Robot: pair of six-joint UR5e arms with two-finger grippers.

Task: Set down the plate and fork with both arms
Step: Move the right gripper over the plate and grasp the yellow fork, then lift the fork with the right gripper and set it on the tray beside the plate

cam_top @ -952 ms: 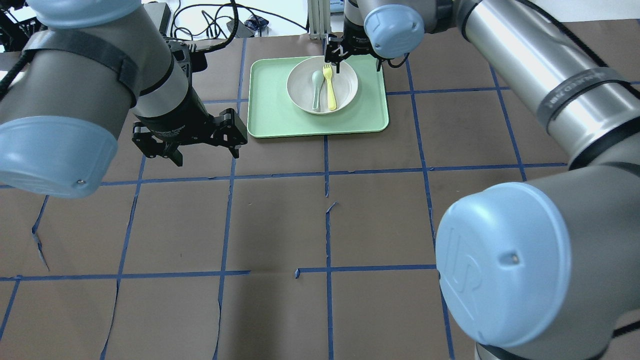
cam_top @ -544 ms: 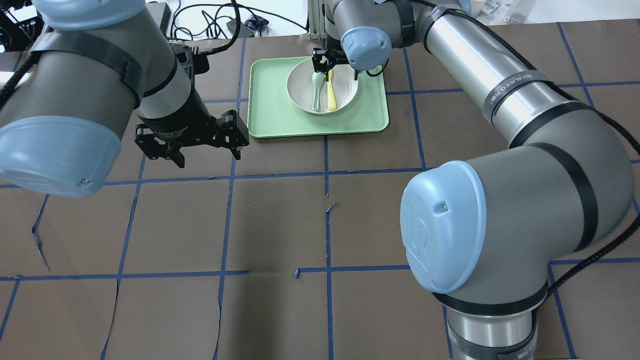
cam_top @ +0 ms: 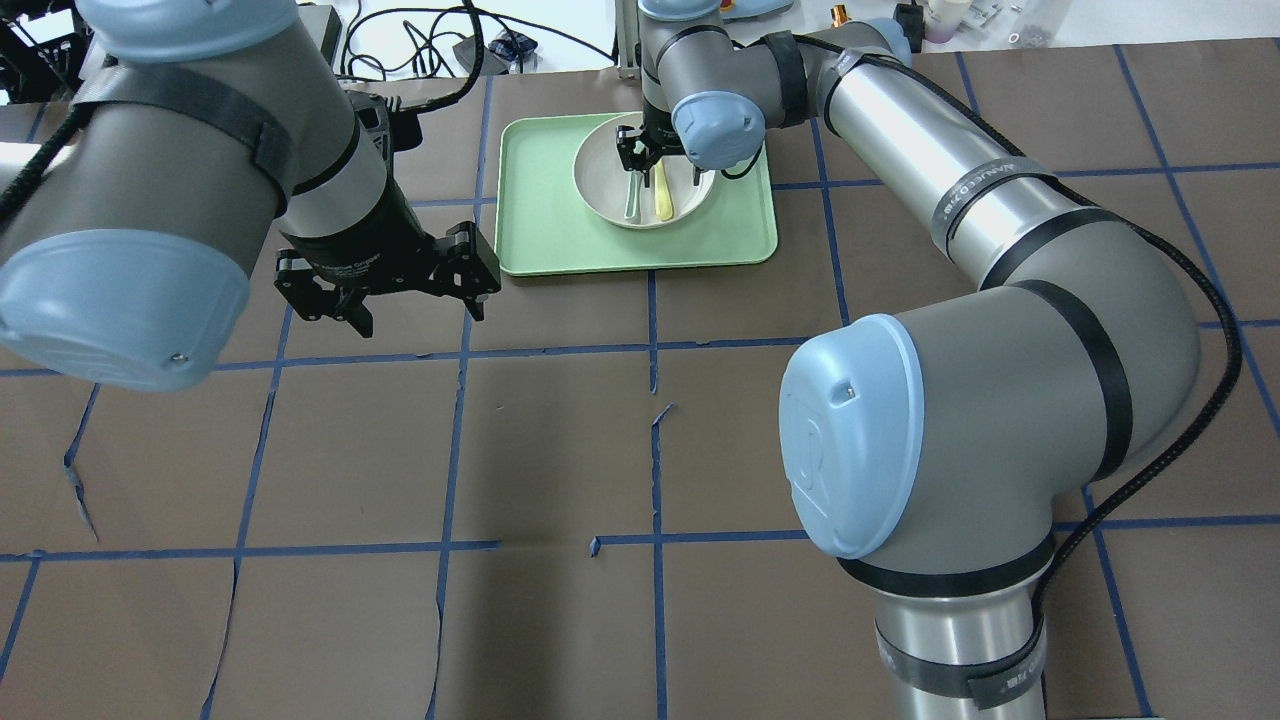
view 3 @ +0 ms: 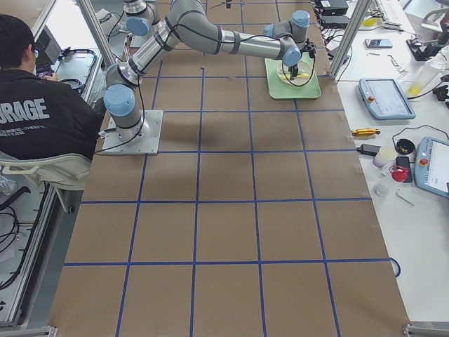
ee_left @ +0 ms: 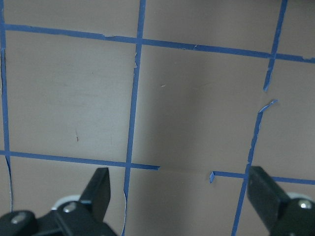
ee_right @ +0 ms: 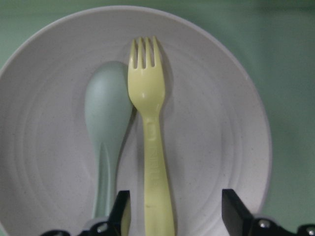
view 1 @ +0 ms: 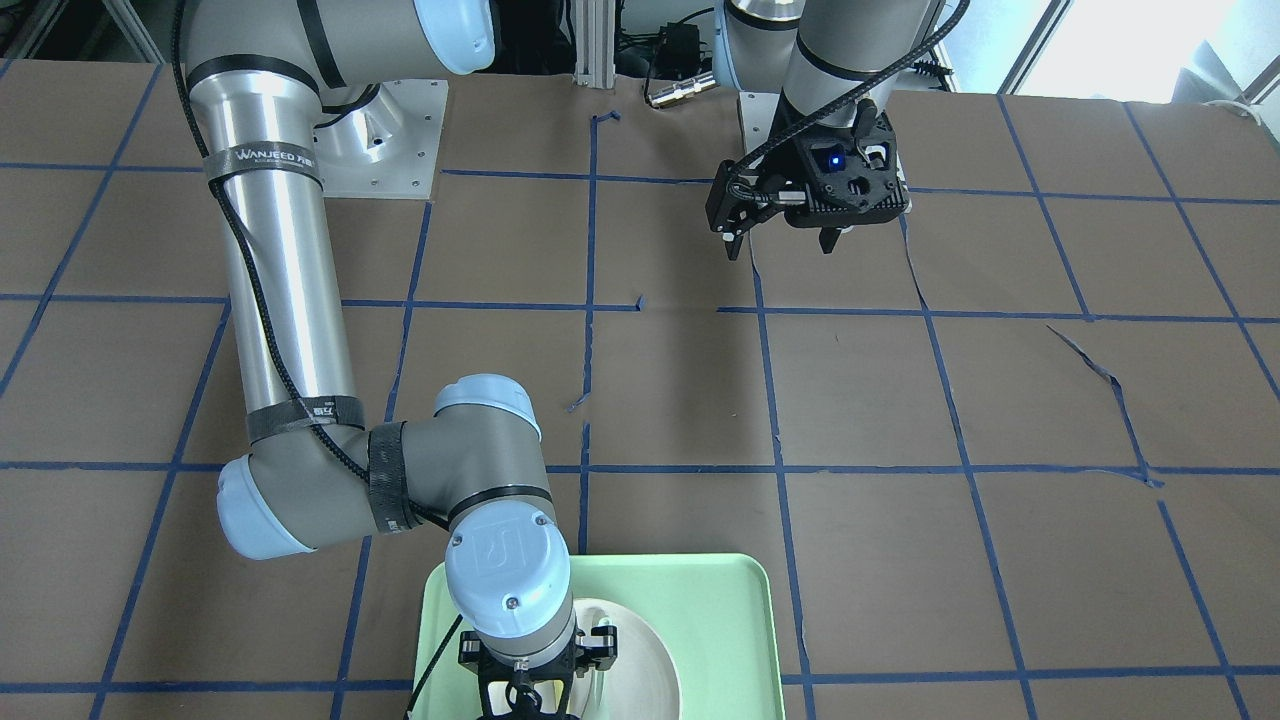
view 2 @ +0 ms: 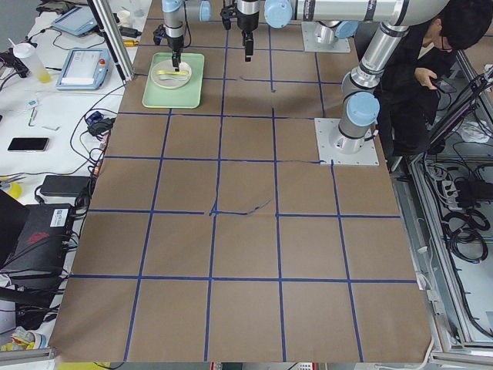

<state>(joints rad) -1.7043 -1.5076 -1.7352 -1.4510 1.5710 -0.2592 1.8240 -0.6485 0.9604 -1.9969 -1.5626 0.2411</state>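
Note:
The off-white plate [cam_top: 600,178] sits on a mint-green tray [cam_top: 540,235] at the far middle of the table. The pale-yellow fork [ee_right: 150,128] lies in the plate [ee_right: 216,123], tines pointing away, next to a grey-green spoon [ee_right: 106,118]. My right gripper [ee_right: 177,214] is open just above the plate, its fingers either side of the fork's handle, apart from it. In the overhead view the right gripper [cam_top: 662,163] hides the tines of the fork [cam_top: 663,198]. My left gripper [cam_top: 415,312] is open and empty over bare table, left of the tray.
The spoon [cam_top: 632,200] lies close along the fork's left side. The tray [view 1: 700,600] lies at the table's far edge. The left gripper [ee_left: 181,191] hangs over brown paper with blue tape lines. A person [view 3: 42,112] sits behind the robot's base.
My right gripper has come from the plate's far rim to over the plate's middle and lower, now covering the fork's tines from overhead. The left gripper has hardly moved.

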